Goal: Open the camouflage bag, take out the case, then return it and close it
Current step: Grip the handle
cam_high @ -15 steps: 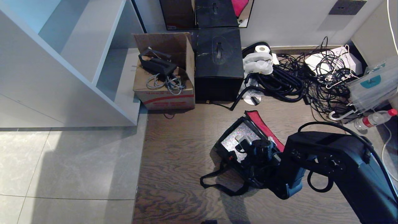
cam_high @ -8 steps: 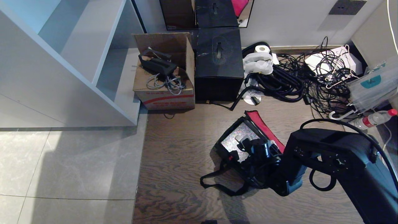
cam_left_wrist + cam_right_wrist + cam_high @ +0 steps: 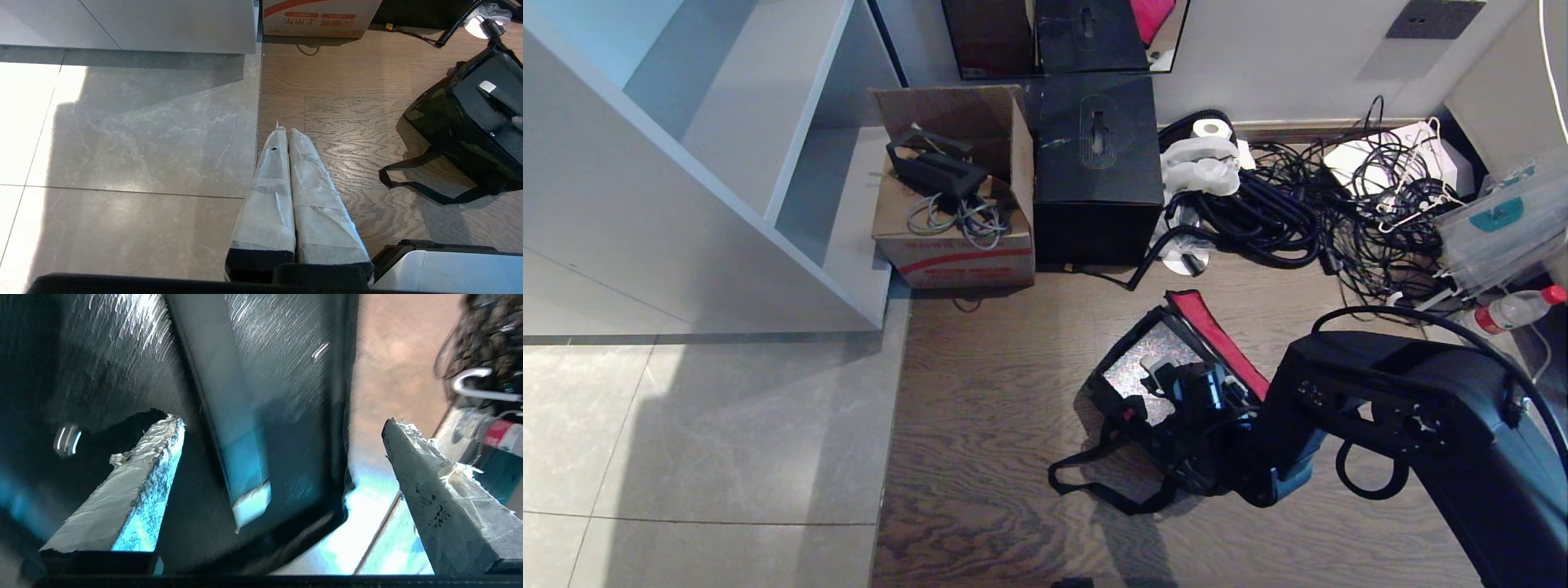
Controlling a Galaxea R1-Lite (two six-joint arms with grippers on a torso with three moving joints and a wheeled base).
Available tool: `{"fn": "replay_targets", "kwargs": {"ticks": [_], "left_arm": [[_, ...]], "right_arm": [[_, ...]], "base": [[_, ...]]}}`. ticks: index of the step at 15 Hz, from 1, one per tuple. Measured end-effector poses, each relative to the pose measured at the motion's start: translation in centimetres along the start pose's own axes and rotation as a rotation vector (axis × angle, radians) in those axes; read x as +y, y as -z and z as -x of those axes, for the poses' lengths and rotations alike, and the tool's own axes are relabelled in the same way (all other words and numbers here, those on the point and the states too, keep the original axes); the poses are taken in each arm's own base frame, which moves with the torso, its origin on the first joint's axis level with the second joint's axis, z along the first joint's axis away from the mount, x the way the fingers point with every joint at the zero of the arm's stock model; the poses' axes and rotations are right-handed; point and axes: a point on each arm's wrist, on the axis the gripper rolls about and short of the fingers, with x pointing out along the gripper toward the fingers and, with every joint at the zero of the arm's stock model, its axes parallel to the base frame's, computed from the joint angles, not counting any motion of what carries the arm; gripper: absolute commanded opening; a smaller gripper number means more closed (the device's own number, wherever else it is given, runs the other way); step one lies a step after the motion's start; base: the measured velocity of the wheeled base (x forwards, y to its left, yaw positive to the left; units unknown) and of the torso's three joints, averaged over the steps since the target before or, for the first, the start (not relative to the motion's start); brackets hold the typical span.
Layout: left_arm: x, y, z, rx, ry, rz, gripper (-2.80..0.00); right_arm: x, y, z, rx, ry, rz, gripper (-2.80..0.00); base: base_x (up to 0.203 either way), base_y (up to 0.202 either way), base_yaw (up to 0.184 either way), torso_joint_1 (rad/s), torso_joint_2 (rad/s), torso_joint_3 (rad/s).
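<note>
Camouflage bag (image 3: 1143, 408) sits open on the wooden floor (image 3: 996, 425), its red-lined lid (image 3: 1217, 331) folded back toward the cable pile (image 3: 1307, 212). The case (image 3: 1147, 359) lies flat inside the bag, glittery face up, with its handle (image 3: 229, 428) running between the spread fingers of the right gripper (image 3: 1188, 384). That gripper hangs released directly over the case, jaws wide apart and gripping nothing. The left gripper (image 3: 286, 163) is parked above the seam between tile and wood, its wrapped fingers pressed together and empty.

Open floor extends left and forward of the bag. The bag strap (image 3: 1094, 482) trails onto this area. Behind the bag, the black cube box (image 3: 1098, 163) and the cardboard box (image 3: 956, 196) stand against the wall; the shelf unit (image 3: 686, 163) bounds the left side. Red print on the cardboard box is not legible.
</note>
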Motion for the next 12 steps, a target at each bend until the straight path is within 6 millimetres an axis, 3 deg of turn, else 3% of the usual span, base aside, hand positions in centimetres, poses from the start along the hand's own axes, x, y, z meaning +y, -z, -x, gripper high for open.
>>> {"fn": "replay_targets", "kwargs": {"ticks": [12], "left_arm": [[0.0, 0.0, 0.0, 0.0, 0.0, 0.0, -2.8]], "right_arm": [[-0.8, -0.1, -2.3, -0.002, 0.077, 0.023, 0.0]], "base": [[0.0, 0.0, 0.0, 0.0, 0.0, 0.0]]}}
